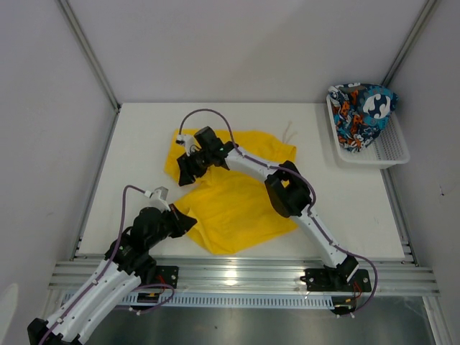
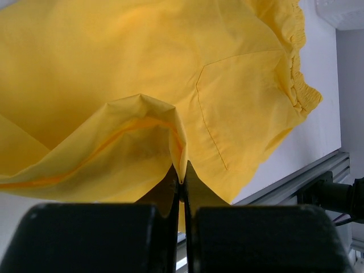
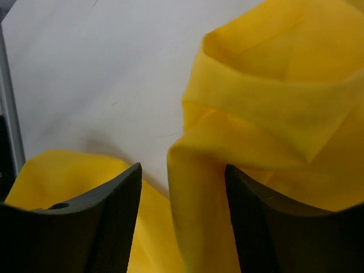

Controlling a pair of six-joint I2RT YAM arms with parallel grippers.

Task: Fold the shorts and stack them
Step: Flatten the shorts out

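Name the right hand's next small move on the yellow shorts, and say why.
Probably close the right hand: its jaws stand open around a raised fold of the yellow shorts, while the left hand is shut on another edge. Then both could lift and fold.

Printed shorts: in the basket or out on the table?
In. The printed shorts lie bunched up, unfolded, inside the white mesh basket.
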